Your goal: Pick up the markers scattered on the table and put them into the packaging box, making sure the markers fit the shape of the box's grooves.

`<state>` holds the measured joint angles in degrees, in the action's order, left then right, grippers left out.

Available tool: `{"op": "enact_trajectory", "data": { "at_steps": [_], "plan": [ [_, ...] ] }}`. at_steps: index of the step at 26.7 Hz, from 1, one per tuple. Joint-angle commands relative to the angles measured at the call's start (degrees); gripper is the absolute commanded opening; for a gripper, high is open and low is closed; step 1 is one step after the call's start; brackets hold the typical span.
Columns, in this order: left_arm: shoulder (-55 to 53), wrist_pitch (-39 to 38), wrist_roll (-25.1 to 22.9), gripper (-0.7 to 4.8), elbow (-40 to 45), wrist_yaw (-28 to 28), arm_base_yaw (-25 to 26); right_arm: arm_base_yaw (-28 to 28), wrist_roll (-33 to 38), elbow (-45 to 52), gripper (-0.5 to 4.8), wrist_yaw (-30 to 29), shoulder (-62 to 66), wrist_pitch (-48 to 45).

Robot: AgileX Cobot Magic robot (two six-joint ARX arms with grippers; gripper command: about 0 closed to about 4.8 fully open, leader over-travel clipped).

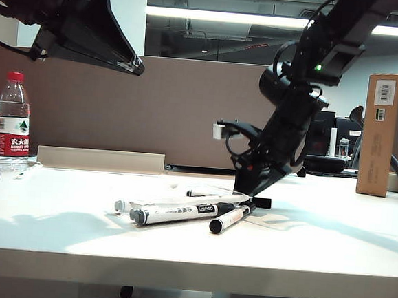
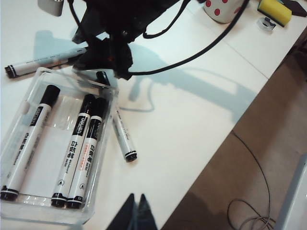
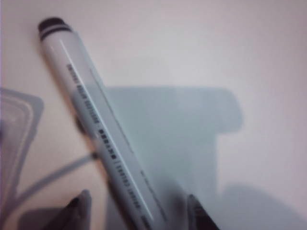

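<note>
Loose marker (image 3: 100,129) between spread right jaws (image 3: 136,211); left jaws (image 2: 135,211) together; bottle (image 1: 13,124) "农夫山泉".

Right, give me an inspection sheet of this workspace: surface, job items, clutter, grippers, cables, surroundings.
Surface: white table, bare in front, shadows across it.
Job's things: three markers lie in the clear packaging box; one marker lies on the table beside the box; another lies beyond it.
Clutter: water bottle, brown carton, spotted cup, yellow block.
Grippers: right gripper open, low over the marker beyond the box, fingers either side, not closed. Left gripper raised above the box's near end; closed.
Cables: black cables hang from the right arm; thin cable on the floor.
Surroundings: brown partition, office behind.
</note>
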<state>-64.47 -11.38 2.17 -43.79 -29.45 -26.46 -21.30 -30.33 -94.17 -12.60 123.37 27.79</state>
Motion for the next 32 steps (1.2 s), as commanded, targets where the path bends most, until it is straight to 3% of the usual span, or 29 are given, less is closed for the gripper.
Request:
{"op": "enact_trajectory", "data": {
  "at_steps": [1, 3, 4, 6, 7, 11, 18, 22, 24, 26, 27, 32],
  "plan": [
    [0.2, 0.2, 0.0, -0.05, -0.4, -0.3, 0.0, 0.0, -0.1, -0.3, 2.7, 0.2, 1.4, -1.0],
    [0.2, -0.4, 0.0, -0.05, -0.4, -0.3, 0.0, 0.0, -0.1, -0.3, 2.52, 0.3, 1.7, -0.9],
    [0.2, -0.7, 0.0, -0.05, -0.4, -0.3, 0.0, 0.0, -0.1, -0.3, 2.1, 0.4, 1.8, -0.9],
    [0.2, -1.0, 0.0, -0.05, -0.4, -0.3, 0.0, 0.0, -0.1, -0.3, 0.72, 0.5, 1.9, -1.0],
    [0.2, -1.0, 0.0, -0.05, -0.4, -0.3, 0.0, 0.0, -0.1, -0.3, 0.33, 0.6, 1.9, -1.0],
    [0.2, -1.0, 0.0, -0.05, -0.4, -0.2, 0.0, 0.0, 0.1, -0.3, -0.06, 1.2, 1.8, -1.0],
    [0.2, -1.0, -0.1, -0.05, -0.4, -0.2, 0.0, 0.0, 0.3, -1.2, -0.06, 5.0, -1.6, 0.6],
    [0.2, -0.7, 0.0, -0.05, -0.4, -0.2, 0.0, 0.0, 0.3, -1.2, -0.06, 4.7, -5.3, 0.9],
    [0.2, -0.2, 0.0, -0.05, -0.4, -0.2, 0.0, 0.0, -0.2, -1.2, -0.06, 1.2, -6.9, 1.3],
    [0.2, -0.1, 0.0, -0.05, -0.4, -0.3, 0.0, 0.0, -4.0, -1.2, -0.06, -6.3, -8.2, 3.1],
    [0.2, -0.2, 0.0, -0.04, -0.4, -0.3, 0.0, 0.0, -10.4, -1.3, -0.06, -12.7, -9.0, 5.8],
    [2.9, -2.8, 0.1, -0.03, -0.4, -1.3, 0.1, -1.6, -23.7, -1.8, -0.06, -14.4, -9.2, 13.9]
  ]
}}
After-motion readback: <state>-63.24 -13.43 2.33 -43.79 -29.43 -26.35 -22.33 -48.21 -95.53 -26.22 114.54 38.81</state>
